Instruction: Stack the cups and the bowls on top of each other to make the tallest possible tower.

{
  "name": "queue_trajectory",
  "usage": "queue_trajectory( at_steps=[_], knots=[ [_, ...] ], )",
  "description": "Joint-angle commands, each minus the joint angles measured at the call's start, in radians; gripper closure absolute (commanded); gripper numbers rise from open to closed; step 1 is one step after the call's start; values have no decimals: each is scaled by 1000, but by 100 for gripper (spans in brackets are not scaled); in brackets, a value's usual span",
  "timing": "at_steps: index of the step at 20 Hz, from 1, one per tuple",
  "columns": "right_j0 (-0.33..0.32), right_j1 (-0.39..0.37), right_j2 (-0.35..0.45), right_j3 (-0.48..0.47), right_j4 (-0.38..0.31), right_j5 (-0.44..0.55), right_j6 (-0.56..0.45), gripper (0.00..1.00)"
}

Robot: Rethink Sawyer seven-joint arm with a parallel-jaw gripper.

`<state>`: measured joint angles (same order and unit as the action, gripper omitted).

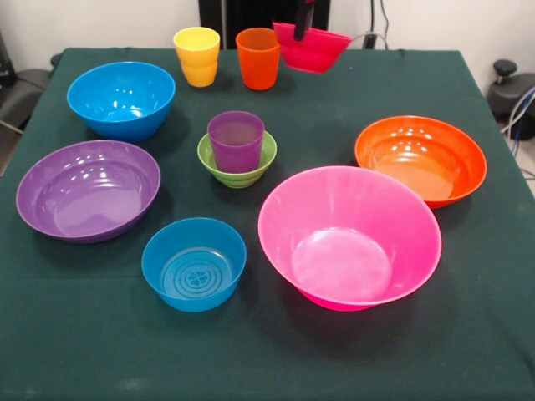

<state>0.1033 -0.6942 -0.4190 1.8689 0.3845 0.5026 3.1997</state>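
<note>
1. The end effector [303,23] comes down at the far edge of the table [468,334], dark and narrow, and it has the rim of the small pink bowl [313,48] pinched between its fingers.
2. That pink bowl hangs tilted, clear of the green cloth, just to the right of the orange cup [258,58].
3. The orange cup stands upright on the cloth, with the yellow cup [197,56] upright just beside it on the left; the two are close but not touching.
4. Near the middle of the table the purple cup [236,140] sits upright inside the small green bowl [237,163], so that pair is the only stack so far.
5. The mid-sized blue bowl [122,99] rests at the left, toward the far side, below and left of the yellow cup.
6. The purple bowl [88,190] lies open side up on the left, nearer to me than the blue one.
7. The small blue bowl [194,263] stands in front of the green bowl, between the purple bowl and the large pink bowl [349,236].
8. The pink bowl, the biggest of the lot, sits right of centre at the near side.
9. The orange bowl [420,159] rests at the right, just behind the pink bowl, their rims near each other.
</note>
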Motion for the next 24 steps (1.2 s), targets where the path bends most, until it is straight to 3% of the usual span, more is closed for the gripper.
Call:
queue_trajectory(
  at_steps=[1, 7, 16, 21, 24],
  knots=[
    [-32, 17, 127, -42, -89, 26, -140, 100],
    [-42, 32, 134, -56, -122, 12, -121, 100],
    [-110, 53, 162, -97, -222, 5, -196, 100],
    [-157, 28, 202, -118, -334, 42, -299, 100],
    [-223, 21, 262, -124, -406, 41, -379, 100]
  ],
)
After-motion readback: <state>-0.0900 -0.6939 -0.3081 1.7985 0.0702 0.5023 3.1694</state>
